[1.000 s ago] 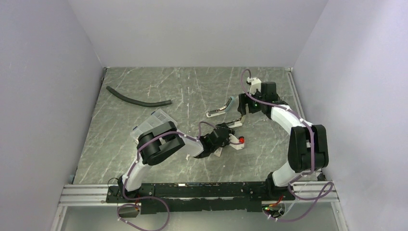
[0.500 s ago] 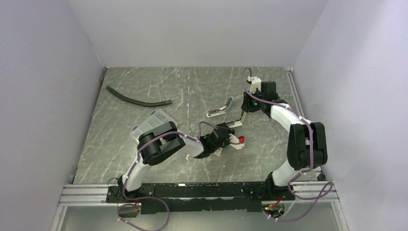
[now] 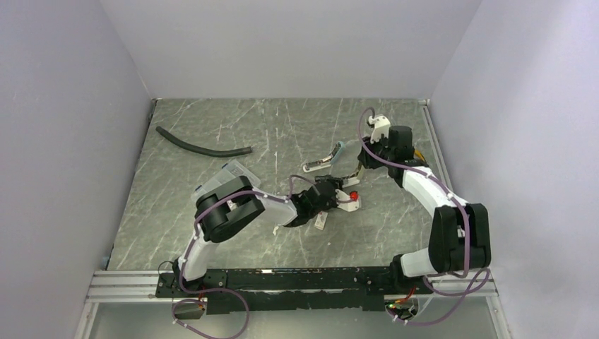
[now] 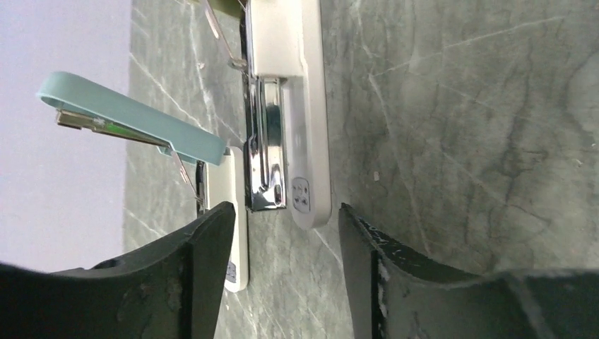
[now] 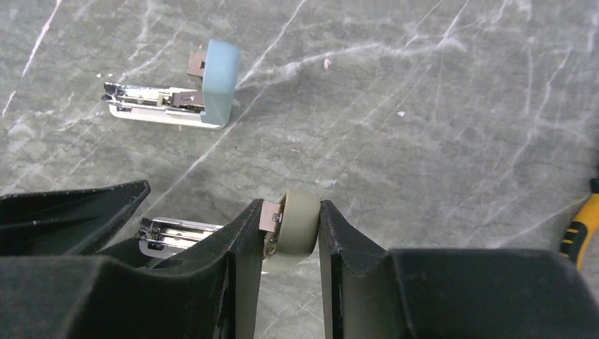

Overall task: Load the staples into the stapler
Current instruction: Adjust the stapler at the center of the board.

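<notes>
Two staplers lie open mid-table. The beige-lidded stapler point(image 5: 289, 236) has its raised lid pinched between my right gripper's point(image 5: 291, 212) fingers; its chrome track point(image 4: 265, 152) and white base point(image 4: 311, 127) lie flat on the table. My left gripper point(image 4: 286, 219) is open just short of that base's end, with nothing between its fingers. The blue-lidded stapler point(image 5: 215, 81) lies open beyond it, untouched. The staples, a small white box with a red mark point(image 3: 350, 203), rest on the table beside my left gripper point(image 3: 333, 200).
A clear plastic case point(image 3: 227, 175) sits just beyond my left arm. A black hose point(image 3: 201, 146) lies at the back left. A yellow-handled object point(image 5: 583, 224) shows at the right edge of the right wrist view. Grey walls enclose the table.
My right gripper has shut on the beige stapler's lid and its arm has swung outward. My left gripper has opened.
</notes>
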Motion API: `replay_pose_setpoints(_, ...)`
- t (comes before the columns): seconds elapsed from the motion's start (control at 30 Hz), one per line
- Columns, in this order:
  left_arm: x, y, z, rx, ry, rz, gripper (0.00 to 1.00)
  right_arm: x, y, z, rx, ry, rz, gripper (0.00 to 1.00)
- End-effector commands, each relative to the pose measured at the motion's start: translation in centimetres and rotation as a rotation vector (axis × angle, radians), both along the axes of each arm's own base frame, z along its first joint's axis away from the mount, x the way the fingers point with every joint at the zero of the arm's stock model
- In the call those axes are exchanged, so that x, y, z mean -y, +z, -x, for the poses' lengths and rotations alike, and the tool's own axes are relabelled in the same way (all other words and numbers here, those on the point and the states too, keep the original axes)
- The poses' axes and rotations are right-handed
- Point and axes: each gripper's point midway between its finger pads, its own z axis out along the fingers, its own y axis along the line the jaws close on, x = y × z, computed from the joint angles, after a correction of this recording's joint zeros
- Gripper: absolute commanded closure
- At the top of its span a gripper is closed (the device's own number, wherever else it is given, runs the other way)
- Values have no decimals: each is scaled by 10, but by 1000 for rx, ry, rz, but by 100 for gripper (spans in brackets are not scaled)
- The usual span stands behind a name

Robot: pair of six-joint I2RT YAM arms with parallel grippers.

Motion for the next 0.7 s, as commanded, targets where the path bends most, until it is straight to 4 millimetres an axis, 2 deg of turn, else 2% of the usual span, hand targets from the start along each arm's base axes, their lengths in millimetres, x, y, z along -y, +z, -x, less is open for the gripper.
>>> replay_pose_setpoints(0.0, -17, -32, 26, -249, -35, -23, 35, 1, 41, -12, 193, -5, -3, 82)
replay_pose_setpoints(0.17, -21, -11, 27, -340, -59, 50, 21, 1, 37, -11, 224, -17, -18, 85)
replay_pose_setpoints(0.5, -37, 5, 26, -561, -72, 160, 12, 1, 46, -23, 257, -53, -56, 89)
replay_pose_setpoints(0.67, -47, 15, 23, -682, -68, 211, 11, 3, 46, -21, 303, -52, -39, 88)
